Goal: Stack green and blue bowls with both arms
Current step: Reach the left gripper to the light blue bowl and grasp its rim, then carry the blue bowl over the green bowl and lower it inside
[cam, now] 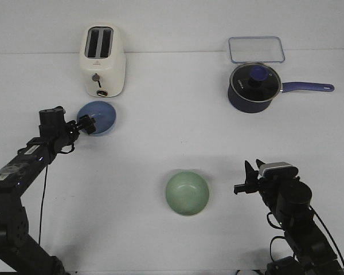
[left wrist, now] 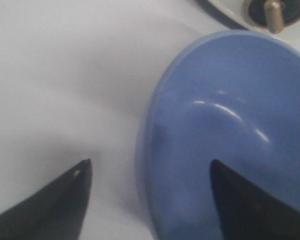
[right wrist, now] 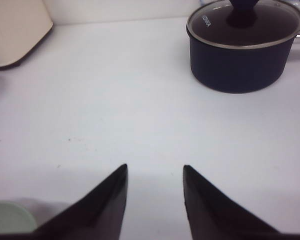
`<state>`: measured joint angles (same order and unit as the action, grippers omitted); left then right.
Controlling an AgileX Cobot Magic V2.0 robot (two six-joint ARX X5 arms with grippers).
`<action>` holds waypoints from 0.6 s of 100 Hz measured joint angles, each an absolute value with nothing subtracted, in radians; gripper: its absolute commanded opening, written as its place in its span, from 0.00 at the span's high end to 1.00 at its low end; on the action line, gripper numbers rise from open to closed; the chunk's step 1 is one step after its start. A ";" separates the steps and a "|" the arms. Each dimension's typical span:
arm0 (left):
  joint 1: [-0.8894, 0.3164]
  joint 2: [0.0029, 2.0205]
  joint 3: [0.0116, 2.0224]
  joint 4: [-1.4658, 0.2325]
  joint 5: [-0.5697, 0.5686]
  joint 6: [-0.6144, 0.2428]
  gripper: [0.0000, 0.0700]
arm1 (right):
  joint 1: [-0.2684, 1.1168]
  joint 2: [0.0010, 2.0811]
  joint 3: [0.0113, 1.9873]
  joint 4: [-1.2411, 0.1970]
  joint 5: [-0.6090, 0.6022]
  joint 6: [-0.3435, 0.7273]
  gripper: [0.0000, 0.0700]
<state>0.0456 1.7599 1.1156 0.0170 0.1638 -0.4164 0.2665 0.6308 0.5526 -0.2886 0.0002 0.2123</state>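
The periwinkle blue bowl (cam: 100,117) sits in front of the toaster at the left; in the left wrist view it (left wrist: 230,125) fills about the right half of the frame. My left gripper (cam: 87,124) (left wrist: 150,162) is open and straddles the bowl's near rim, with one finger inside the bowl and one over the table outside. The pale green bowl (cam: 187,193) stands upright near the front middle; its edge shows in the right wrist view (right wrist: 7,217). My right gripper (cam: 245,179) (right wrist: 155,167) is open and empty, just right of the green bowl and apart from it.
A cream toaster (cam: 102,60) stands just behind the blue bowl. A dark navy saucepan (cam: 253,87) with a glass lid sits at the back right, its handle pointing right. A clear rectangular container (cam: 256,50) lies behind it.
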 measured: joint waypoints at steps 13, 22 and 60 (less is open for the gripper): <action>0.046 1.761 1.124 0.018 0.164 -0.417 0.98 | 0.266 0.631 0.553 -0.318 0.001 0.206 0.68; 0.046 1.753 1.135 -0.007 0.165 -0.416 0.98 | 0.260 0.631 0.551 -0.324 0.004 0.206 0.68; -0.042 1.427 1.134 -0.245 0.365 -0.328 0.98 | 0.170 0.631 0.453 -0.299 0.000 0.218 0.68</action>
